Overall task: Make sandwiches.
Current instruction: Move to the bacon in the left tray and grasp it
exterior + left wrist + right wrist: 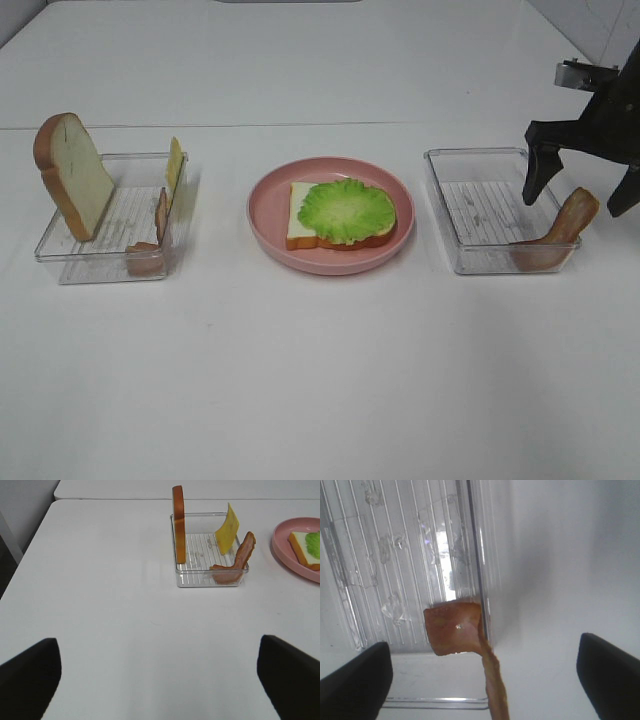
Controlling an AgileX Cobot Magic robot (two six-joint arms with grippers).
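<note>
right gripper [574, 204]: hanging released, empty | meat strip [455, 630]: lying between jaws, long axis crossing closing line | left gripper [160, 680]: sitting released, farther

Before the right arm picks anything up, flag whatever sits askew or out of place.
The meat strip in the right tray lies across the tray's wall: one end inside, the other sticking up past the rim. In the left tray, the bread slice stands on edge, well above the rim. Nothing looks spilled or damaged.

The trays [478, 212] are clear ribbed plastic; the pink plate [268, 215] looks glossy.
</note>
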